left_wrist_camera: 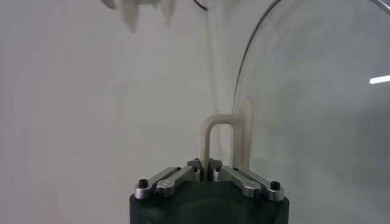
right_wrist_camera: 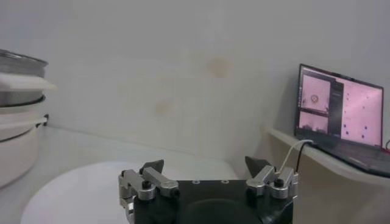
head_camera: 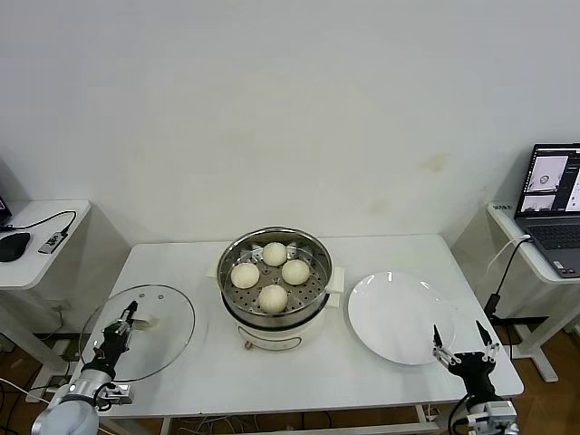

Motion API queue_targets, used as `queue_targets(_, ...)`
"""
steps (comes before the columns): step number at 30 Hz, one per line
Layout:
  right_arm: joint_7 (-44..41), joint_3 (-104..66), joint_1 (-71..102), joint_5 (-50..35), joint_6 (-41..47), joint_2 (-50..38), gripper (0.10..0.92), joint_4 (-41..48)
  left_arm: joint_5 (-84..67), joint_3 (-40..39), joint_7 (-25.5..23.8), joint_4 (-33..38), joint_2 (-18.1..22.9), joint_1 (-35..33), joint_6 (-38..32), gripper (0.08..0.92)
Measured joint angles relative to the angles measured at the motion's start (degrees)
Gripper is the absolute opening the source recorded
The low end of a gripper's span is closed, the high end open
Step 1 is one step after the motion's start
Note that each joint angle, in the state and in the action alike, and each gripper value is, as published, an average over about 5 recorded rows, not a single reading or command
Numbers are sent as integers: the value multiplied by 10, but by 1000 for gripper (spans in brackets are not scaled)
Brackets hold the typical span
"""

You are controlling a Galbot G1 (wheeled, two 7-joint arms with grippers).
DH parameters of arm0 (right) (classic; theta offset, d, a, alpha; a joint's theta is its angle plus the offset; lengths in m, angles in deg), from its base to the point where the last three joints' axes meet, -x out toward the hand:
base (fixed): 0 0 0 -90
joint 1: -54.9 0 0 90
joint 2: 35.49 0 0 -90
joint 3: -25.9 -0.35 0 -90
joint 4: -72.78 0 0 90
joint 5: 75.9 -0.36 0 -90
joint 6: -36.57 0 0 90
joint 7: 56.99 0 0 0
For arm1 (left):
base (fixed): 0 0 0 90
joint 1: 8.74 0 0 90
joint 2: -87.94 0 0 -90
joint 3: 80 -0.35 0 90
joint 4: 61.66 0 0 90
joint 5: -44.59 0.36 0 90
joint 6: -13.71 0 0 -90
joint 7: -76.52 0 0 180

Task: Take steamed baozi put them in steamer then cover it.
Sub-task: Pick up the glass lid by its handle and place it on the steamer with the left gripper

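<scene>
The steamer (head_camera: 272,323) stands mid-table on its white base, uncovered. Several cream-white steamed baozi (head_camera: 274,298) rest on its perforated tray. The cover (head_camera: 168,322), a clear glass lid with a metal rim, is at the table's left end. My left gripper (head_camera: 127,319) is shut on the lid's cream handle (head_camera: 145,321). The left wrist view shows the fingers pinching one leg of the handle (left_wrist_camera: 207,137), with the glass (left_wrist_camera: 317,109) beside it. My right gripper (head_camera: 464,337) is open and holds nothing, at the near right edge of the table.
A flat white plate (head_camera: 399,317) lies right of the steamer, just ahead of the right gripper (right_wrist_camera: 204,164). A laptop (head_camera: 553,204) sits on the side table at right. A mouse (head_camera: 11,245) and cable lie on the left side table.
</scene>
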Motion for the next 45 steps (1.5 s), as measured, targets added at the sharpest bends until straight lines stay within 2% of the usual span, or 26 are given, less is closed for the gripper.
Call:
queue_targets(11, -1, 13, 7, 14, -2, -4, 823, -8, -99, 15, -41, 169, -18, -75, 146, 147)
queue_targets(21, 0, 26, 2, 31, -5, 5, 823, -3, -135, -19, -92, 281, -42, -70, 281, 146)
queue_targets(27, 2, 29, -4, 44, -8, 13, 823, 6, -140, -84, -119, 307, -71, -23, 344, 146)
queue_targets(32, 4, 34, -7, 55, -11, 19, 823, 12, -127, -158, -146, 311, -75, 41, 384, 146)
queue_targets(45, 6, 46, -7, 77, -13, 31, 823, 20, -48, -338, -223, 273, -19, 214, 450, 146)
